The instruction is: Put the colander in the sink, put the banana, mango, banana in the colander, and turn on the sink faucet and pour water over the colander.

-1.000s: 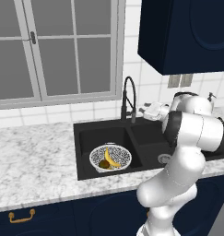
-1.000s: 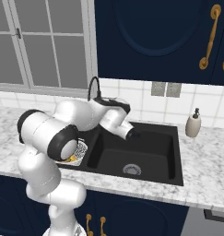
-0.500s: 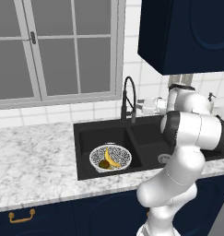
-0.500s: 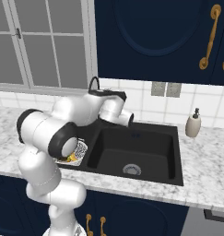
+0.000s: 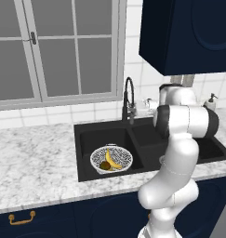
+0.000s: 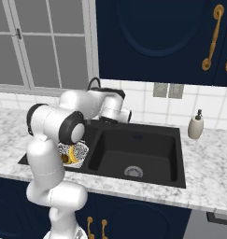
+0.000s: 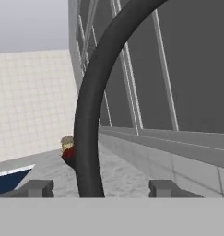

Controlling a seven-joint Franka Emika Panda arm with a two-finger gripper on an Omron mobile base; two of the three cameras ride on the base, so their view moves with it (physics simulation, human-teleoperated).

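Note:
The black sink faucet (image 7: 89,120) curves up right in front of the hand, its pipe standing between the two finger tips of my gripper (image 7: 99,189), which is open with a gap on each side of the pipe. From the left base view my gripper (image 5: 136,109) sits beside the faucet (image 5: 128,95), low on its neck. The white colander (image 5: 120,155) rests in the left basin of the sink (image 5: 82,148) and holds a banana (image 5: 113,161) and the dark mango (image 5: 104,165). In the right base view the colander (image 6: 77,150) is partly hidden behind my arm.
A white soap dispenser (image 6: 196,126) stands on the counter right of the sink. The right basin (image 6: 138,151) has a silver drain. The window and tiled wall rise just behind the faucet. A small red and tan thing (image 7: 67,148) lies on the counter beyond the pipe.
The hand has moved from over the right basin back toward the wall, bringing the fingers to either side of the faucet's neck. The colander and fruit have not moved.

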